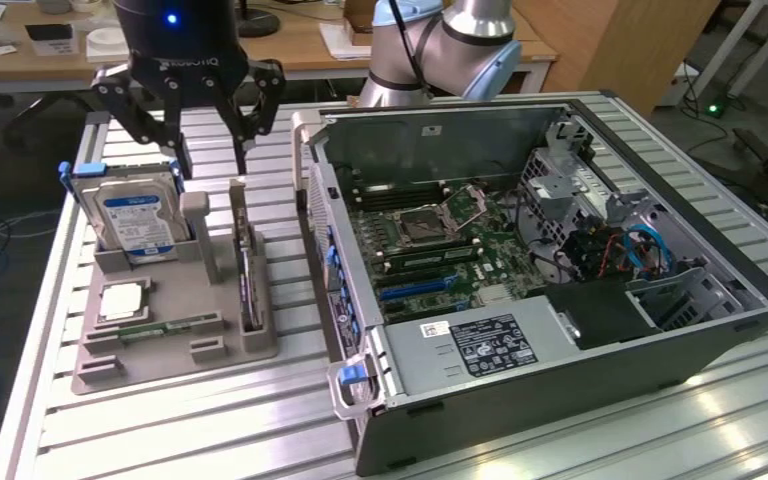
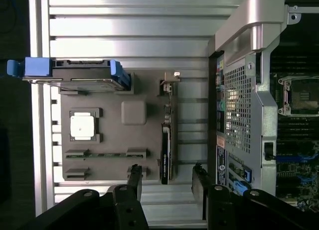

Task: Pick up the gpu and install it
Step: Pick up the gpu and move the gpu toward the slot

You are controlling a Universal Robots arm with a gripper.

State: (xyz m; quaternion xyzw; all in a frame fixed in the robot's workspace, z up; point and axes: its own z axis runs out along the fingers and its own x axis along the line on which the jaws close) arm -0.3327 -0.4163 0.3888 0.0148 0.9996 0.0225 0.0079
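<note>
Exterior view: the gpu (image 1: 245, 270) stands on edge in a slot of the grey holder (image 1: 157, 350), so little beyond a thin dark strip can be made out. The gripper (image 1: 211, 168) hangs above the holder with its jaws spread and empty, its upper body cut off by the frame edge. In the wrist view the gpu lies between the two fingertips (image 2: 134, 177), untouched. A hard drive (image 1: 137, 215) stands beside it, and the open computer case (image 1: 558, 350) sits close by on the bench (image 1: 197, 430).
</note>
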